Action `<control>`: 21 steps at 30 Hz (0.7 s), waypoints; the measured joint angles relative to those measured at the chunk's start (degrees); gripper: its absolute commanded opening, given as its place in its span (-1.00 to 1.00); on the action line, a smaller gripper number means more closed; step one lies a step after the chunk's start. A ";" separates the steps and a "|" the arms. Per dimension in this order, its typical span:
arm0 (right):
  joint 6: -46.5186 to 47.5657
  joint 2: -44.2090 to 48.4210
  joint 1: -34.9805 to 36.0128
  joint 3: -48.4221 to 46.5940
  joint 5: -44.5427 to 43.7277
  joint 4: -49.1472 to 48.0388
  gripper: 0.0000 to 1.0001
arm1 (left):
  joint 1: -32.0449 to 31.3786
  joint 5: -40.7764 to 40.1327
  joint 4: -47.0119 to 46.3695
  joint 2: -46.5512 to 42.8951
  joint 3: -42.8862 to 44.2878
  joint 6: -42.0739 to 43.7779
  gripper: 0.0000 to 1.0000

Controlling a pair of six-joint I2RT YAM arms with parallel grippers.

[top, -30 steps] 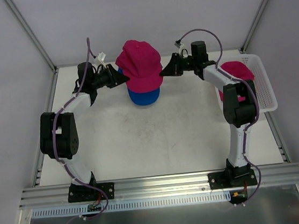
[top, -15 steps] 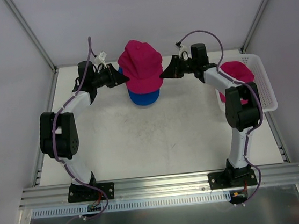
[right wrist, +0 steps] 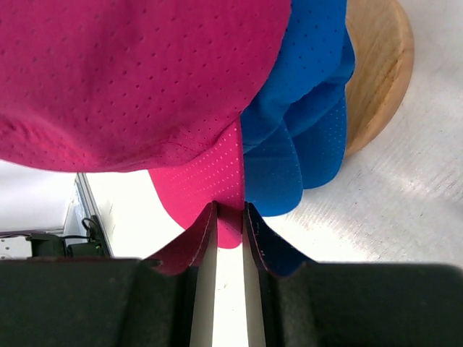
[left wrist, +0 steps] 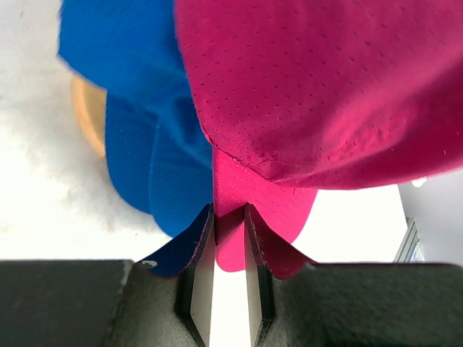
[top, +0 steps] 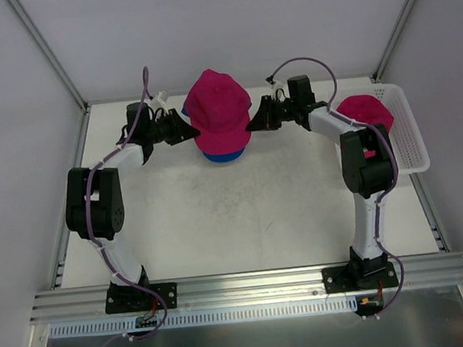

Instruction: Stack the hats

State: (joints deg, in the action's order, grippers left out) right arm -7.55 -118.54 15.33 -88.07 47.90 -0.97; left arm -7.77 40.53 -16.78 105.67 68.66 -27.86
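As things stand, step: seating the pink hat [top: 219, 112] down over the blue hat [top: 225, 152], judged about halfway on.
Stack spot: middle of the table [top: 244, 214], close to its far edge.
Blue hat: sits on a round wooden stand [right wrist: 376, 72]; only its lower rim and brim show under the pink one from above.
Left gripper [left wrist: 223, 217]: jaws narrow, pinching the pink hat's lower edge on the stack's left side.
Right gripper [right wrist: 230, 213]: same narrow pinch on the opposite edge, pink fabric between the fingers.
Risk, left: a blue flap lies below and beyond the left fingers [left wrist: 202, 249] — it could snag or get dragged down.
Risk, right: blue fabric likewise lies below and beyond the right fingers [right wrist: 255, 246].
How to do it well: lower both sides level and together, so the pink crown settles square on the blue crown.
Alignment: whether the brims line up I cannot tell — check before letting go.
Release: open both grippers at once, then back straight out sideways so neither hat shifts.
Second pink hat [top: 364, 112]: waits in the white tray [top: 415, 132] at the table's right edge, near the far right corner.
Left to do: this seating, then that last hat.
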 measured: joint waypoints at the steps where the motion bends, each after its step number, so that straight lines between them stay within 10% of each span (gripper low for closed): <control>1: 0.20 -0.20 0.11 0.00 -0.20 0.17 -0.99 | 0.00 -0.20 -0.02 0.15 -0.20 0.00 -0.99; 15: 0.11 -3.87 1.07 -1.20 -1.38 1.70 -0.98 | 1.11 -0.50 -0.15 4.37 -0.61 -0.15 -0.85; 21: 0.26 -4.04 1.07 -1.36 -1.16 1.86 -0.21 | 1.11 -0.68 0.09 4.46 -0.59 0.33 -0.26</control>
State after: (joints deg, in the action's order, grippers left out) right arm -7.29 -122.58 16.40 -89.43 46.74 0.89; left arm -6.66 39.86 -16.69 110.13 68.07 -27.53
